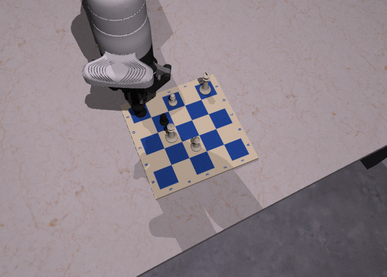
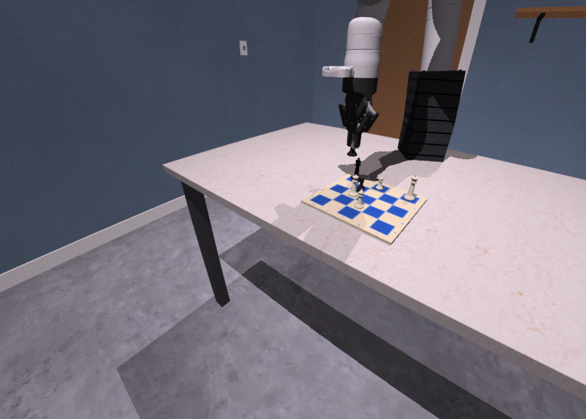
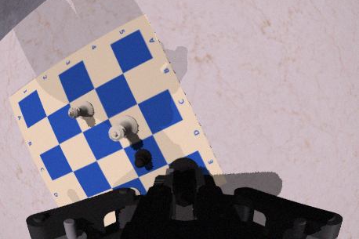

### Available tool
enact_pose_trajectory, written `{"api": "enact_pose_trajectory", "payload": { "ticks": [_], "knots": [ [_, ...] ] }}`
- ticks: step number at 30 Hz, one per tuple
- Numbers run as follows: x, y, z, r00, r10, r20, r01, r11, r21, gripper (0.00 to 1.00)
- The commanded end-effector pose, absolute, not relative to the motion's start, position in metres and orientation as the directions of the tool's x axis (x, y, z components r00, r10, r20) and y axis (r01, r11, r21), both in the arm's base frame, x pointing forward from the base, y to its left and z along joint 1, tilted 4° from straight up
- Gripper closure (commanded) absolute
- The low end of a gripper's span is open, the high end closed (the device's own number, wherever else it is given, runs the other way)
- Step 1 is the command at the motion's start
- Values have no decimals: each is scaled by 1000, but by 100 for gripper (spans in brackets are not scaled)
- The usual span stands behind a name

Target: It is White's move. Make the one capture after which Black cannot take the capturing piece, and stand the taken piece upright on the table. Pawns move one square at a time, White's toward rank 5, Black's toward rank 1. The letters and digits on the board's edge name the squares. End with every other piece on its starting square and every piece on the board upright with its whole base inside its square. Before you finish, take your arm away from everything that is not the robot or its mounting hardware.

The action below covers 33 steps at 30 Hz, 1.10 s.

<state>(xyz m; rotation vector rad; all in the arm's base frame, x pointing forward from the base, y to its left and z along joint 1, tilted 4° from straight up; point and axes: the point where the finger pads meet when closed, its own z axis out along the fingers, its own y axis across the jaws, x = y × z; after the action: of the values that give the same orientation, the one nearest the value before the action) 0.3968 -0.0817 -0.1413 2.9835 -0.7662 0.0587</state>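
The blue and cream chessboard [image 1: 190,133] lies on the marble table. My gripper [image 2: 352,142] hangs above the board's far left corner and is shut on a small black piece [image 2: 351,150], held clear of the board; it also shows between my fingers in the wrist view [image 3: 183,170]. A black pawn [image 1: 163,119] stands on D4. A taller black piece [image 2: 358,165] stands at the far corner below my gripper. White pieces stand on C4 [image 1: 170,133], B3 [image 1: 195,143], E3 [image 1: 172,99] and E1 [image 1: 205,83].
A black slatted box [image 2: 430,116] stands at the back of the table behind the arm. The table's front edge [image 1: 281,199] runs close to the board's near side.
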Motion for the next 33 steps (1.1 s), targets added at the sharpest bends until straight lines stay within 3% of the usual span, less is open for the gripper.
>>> {"api": "enact_pose_trajectory", "payload": {
  "ticks": [1,24,33],
  "knots": [
    [405,-77,-126,877,-476,66,-479,-877,38,100],
    [403,-73,-119,875,-481,65,-483,-875,35,100],
    [383,-31,-126,838,-543,56,-544,-839,13,100]
  ]
}}
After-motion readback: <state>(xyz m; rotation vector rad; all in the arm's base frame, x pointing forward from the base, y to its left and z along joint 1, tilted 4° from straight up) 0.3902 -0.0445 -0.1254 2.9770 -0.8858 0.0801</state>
